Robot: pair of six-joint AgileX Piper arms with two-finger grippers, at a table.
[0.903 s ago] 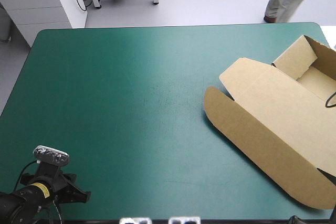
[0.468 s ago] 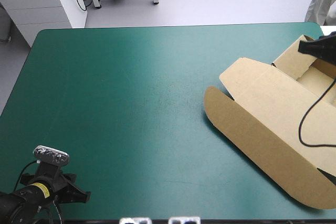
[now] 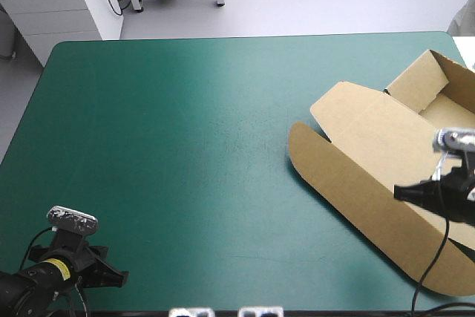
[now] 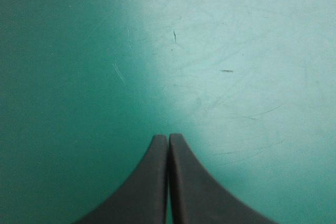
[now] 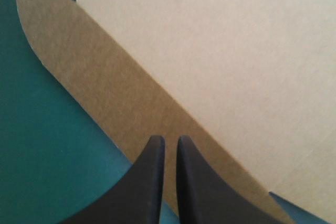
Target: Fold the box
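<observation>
The brown box (image 3: 378,146) lies at the table's right side as an open tray with raised walls (image 3: 419,87) at the far end and its lid flat toward me. A long rounded flap (image 3: 349,191) runs along the lid's left edge. My right gripper (image 3: 398,192) hovers over that flap, its black fingers shut with nothing between them. In the right wrist view the right gripper (image 5: 170,139) points across the flap (image 5: 94,77) toward the pale lid panel (image 5: 220,51). My left gripper (image 3: 121,278) rests shut near the table's front left corner, and in its own view the left gripper (image 4: 168,136) has only bare cover beneath it.
The teal-green cover (image 3: 185,146) stretches wide between the two grippers. The box's right part runs past the picture's right edge, close to the table's right edge (image 3: 454,38).
My right arm came in from the right, first above the tray's far wall, and now sits nearer me over the lid's long flap. The left arm and the box have not moved.
</observation>
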